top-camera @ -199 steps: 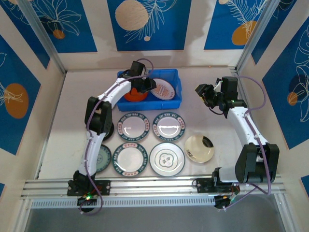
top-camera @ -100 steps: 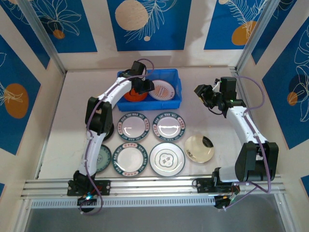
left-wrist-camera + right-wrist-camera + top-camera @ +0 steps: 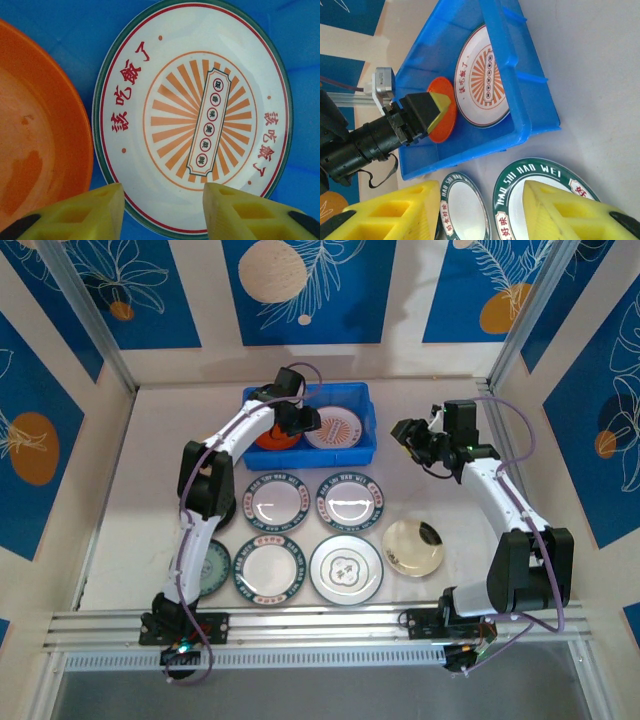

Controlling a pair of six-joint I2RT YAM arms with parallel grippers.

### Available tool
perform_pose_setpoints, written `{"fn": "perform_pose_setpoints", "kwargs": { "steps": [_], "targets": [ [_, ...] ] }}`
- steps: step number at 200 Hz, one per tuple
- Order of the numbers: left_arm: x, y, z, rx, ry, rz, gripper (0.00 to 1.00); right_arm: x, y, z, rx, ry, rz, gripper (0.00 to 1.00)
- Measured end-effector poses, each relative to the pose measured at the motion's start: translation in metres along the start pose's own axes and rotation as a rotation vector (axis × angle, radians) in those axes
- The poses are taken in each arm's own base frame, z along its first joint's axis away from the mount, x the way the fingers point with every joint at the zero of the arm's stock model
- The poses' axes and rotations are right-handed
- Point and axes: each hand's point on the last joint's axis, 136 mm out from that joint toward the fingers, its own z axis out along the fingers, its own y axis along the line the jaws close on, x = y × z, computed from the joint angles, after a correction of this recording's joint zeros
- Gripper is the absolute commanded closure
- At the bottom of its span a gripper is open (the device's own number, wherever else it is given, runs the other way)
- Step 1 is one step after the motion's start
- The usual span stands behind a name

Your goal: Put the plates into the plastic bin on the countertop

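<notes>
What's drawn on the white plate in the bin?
The plate has orange sun rays; clearest in left wrist view.

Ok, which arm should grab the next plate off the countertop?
Right, probably. The right gripper is open and empty, with a green-rimmed plate framed between its fingers. The left gripper is open over the plastic bin, above the sunburst plate inside.

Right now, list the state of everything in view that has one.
Bin, upright, holding two plates.
Orange plate, flat in the bin's left half.
Sunburst plate, flat in the bin's right half, not gripped.
Counter plates, lying flat, not yet binned.
Left gripper, open, empty, over the sunburst plate.
Right gripper, open, empty, above the counter.
</notes>
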Motion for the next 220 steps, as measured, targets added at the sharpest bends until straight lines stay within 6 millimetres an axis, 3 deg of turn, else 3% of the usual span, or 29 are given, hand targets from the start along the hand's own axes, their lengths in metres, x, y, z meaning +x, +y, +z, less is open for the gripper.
{"fn": "perform_pose_setpoints", "kwargs": {
  "steps": [21,37,59,86,107,155,190,220],
  "targets": [
    [0.001,0.0,-0.01,-0.013,-0.018,0.028,0.4,0.006,-0.002,0.0,0.018,0.017,-0.019,0.52],
    [0.004,-0.004,-0.031,-0.019,-0.04,0.068,0.31,0.011,-0.004,-0.002,0.038,0.025,-0.043,0.53],
    [0.011,-0.02,-0.073,0.007,-0.087,0.138,0.0,0.016,-0.005,-0.007,0.062,0.026,-0.083,0.53],
    [0.029,-0.05,-0.127,0.064,-0.145,0.202,0.0,0.019,-0.006,-0.02,0.09,0.01,-0.109,0.53],
    [0.056,-0.074,-0.151,0.11,-0.153,0.267,0.0,0.017,-0.01,-0.036,0.103,-0.027,-0.109,0.53],
    [0.134,-0.119,-0.153,0.213,-0.054,0.386,0.0,0.016,-0.047,-0.065,0.149,-0.081,-0.02,0.53],
    [0.181,-0.139,-0.14,0.283,0.035,0.448,0.13,0.032,-0.072,-0.068,0.169,-0.048,0.047,0.53],
    [0.214,-0.153,-0.127,0.317,0.105,0.481,0.19,0.042,-0.08,-0.07,0.164,-0.037,0.072,0.53]
  ]
}}
